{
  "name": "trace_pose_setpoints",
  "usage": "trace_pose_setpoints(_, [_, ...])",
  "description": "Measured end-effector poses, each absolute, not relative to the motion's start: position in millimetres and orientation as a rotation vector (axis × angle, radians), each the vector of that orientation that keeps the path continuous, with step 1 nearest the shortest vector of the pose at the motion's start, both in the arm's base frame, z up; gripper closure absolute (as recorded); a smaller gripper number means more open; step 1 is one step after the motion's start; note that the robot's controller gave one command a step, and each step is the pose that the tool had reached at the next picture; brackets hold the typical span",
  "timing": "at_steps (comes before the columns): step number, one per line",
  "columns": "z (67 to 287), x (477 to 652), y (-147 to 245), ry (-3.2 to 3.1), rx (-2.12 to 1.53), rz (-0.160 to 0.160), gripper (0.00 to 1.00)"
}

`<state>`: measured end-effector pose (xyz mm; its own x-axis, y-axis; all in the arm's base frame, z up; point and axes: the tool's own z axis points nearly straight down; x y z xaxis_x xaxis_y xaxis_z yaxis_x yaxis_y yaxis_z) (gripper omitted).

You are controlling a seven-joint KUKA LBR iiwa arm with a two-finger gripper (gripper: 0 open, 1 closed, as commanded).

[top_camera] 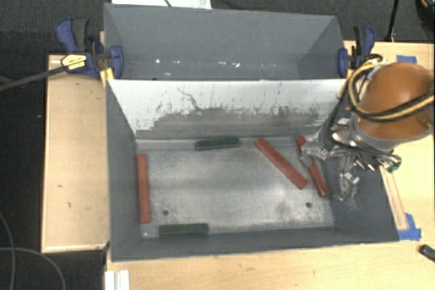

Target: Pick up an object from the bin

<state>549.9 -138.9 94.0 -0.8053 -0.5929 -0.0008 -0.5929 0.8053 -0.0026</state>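
On the floor of the bin point(224, 44), at 9 o'clock, the left red bar point(143, 188) lies lengthwise along the foot of the left wall, with little room on its wall side. At 7 o'clock the lower green bar point(183, 229) lies flat along the front edge of the floor. At 12 o'clock the upper green bar point(217, 143) lies along the foot of the back wall. The middle of the floor is bare, and that is the widest open room for moving.

Toward 2 o'clock the slanted red bar point(281, 163) runs from upper left down to lower right. Just beside it, at 3 o'clock, the right red bar point(315, 173) slants much the same way, with its lower end near the foot of the right wall. Whether the two bars touch I cannot tell.

The gripper point(348, 185) hangs at 3 o'clock, low over the right slope and just beside the lower end of the right red bar, under the orange cover point(394, 102). I cannot tell whether it stands wide or narrow, and nothing shows in its hold.

I judge this to be the approach, with no grasp made yet. If the right red bar, the nearest thing, is the one to take, the next move calls for a small shift toward 9 o'clock to come over it. The grip should be set across the bar's short side before going down. Room is tight there, with the right wall on one side and the slanted red bar on the other.
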Motion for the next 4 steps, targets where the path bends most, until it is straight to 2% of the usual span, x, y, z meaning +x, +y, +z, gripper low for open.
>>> trace_pose_setpoints(1, [70,557.0,-116,2.613,-1.737,0.014,0.00])
trace_pose_setpoints(2, [71,570.9,-94,2.421,-1.994,0.000,0.00])
trace_pose_setpoints(4, [71,582.4,-68,2.474,-1.926,-0.001,0.00])
